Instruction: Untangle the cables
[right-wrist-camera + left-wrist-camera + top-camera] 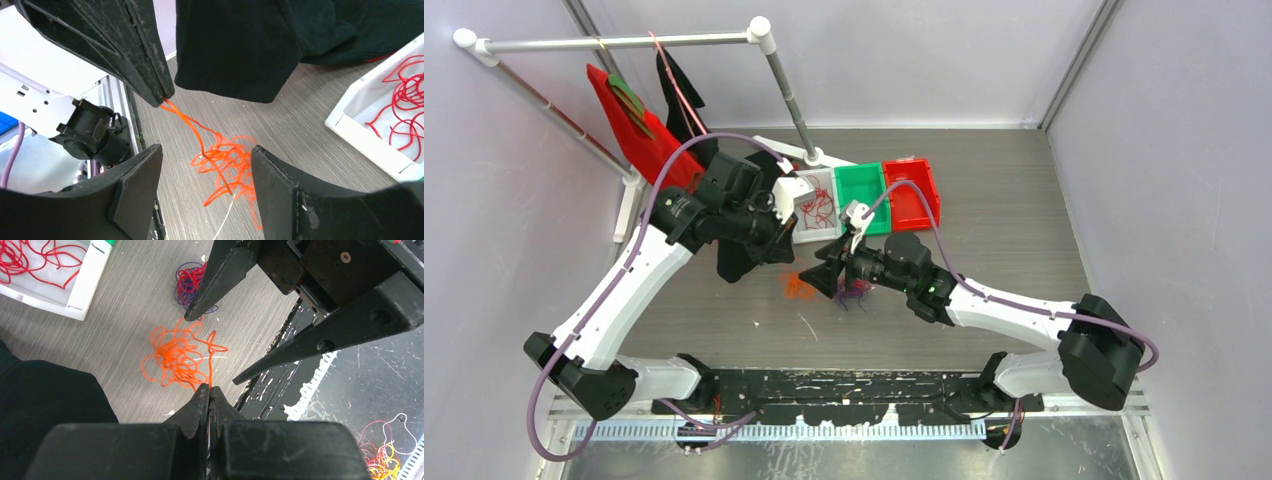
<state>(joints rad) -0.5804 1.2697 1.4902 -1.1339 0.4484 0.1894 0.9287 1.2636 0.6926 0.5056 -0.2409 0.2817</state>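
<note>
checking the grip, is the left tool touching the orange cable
Touching. The left wrist view shows the left tool pinching a strand of the orange cable.

The table [1004,220] carries an orange cable clump [175,357], a purple-red clump [190,282], a white bin [87,280], green bin [864,185] and red bin [911,195].

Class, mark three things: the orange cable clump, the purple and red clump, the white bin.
orange cable clump [172,357], left wrist view, dense middle.
purple and red clump [189,282], left wrist view, red core.
white bin [90,277], left wrist view, side wall.
</note>
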